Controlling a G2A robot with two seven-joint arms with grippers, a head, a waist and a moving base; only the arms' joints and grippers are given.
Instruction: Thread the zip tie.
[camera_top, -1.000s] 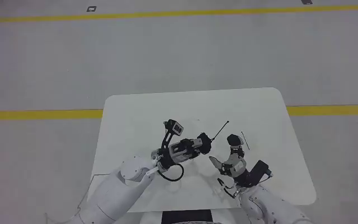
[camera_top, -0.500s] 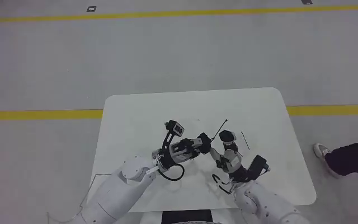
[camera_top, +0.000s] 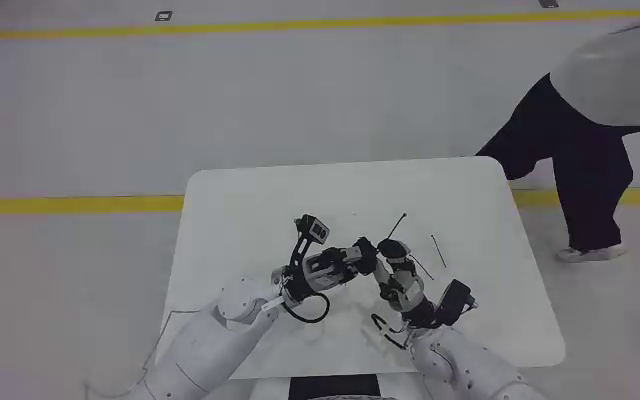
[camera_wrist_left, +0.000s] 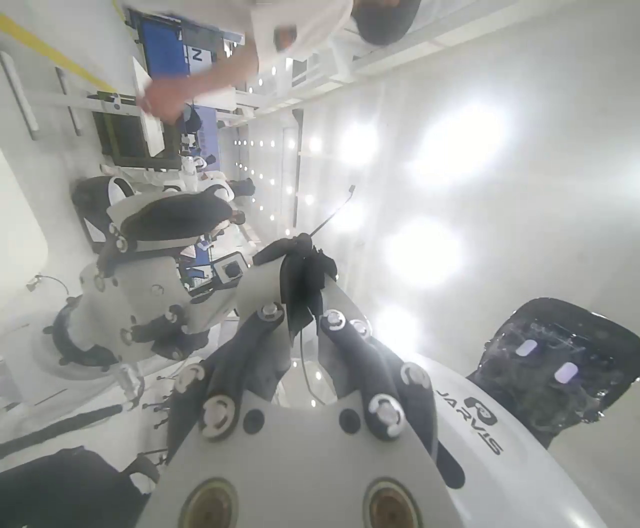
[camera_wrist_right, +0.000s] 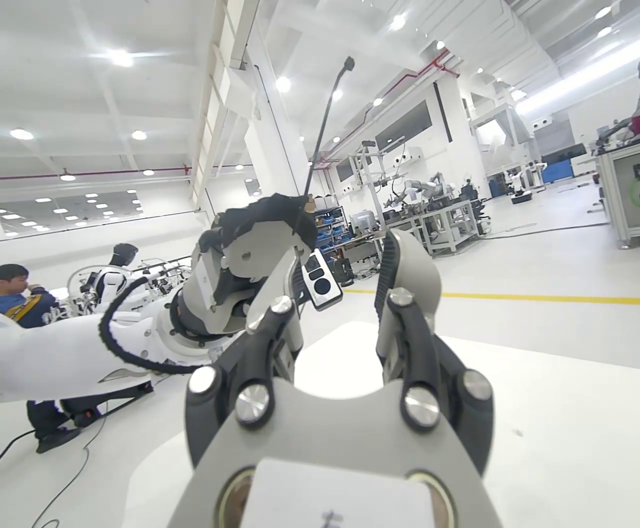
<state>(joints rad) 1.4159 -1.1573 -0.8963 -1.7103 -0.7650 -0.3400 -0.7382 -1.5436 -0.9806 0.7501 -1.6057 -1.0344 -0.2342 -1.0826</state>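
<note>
ZIP TIE HELD UP, NOT YET THREADED: My left tool (camera_wrist_left: 300, 265) is clamped shut on a thin black plastic zip tie (camera_wrist_right: 320, 140), holding it in the air above the white, round-cornered table (camera_top: 260, 200), over about its middle. The strap rises from my pinched fingertips and slants toward the table's far right corner, ending in its small square head, which hangs free. A thin dark line running back between the fingers looks like the rest of the strap, though I cannot be sure. My right tool (camera_wrist_right: 345, 260) stands just beside the left one, on the side of the table's right edge. Its fingers are spread wide and it holds nothing. One finger sits close against the left tool, and I cannot tell whether they touch. A second thin black strip (camera_top: 438, 251) lies flat on the table nearer the right edge.

By my reading, the job is in its early part. The tie is lifted and presented, but there is no loop and nothing passes through the head. The right tool has yet to take an end, bend the strap round and feed the tip in.
</note>
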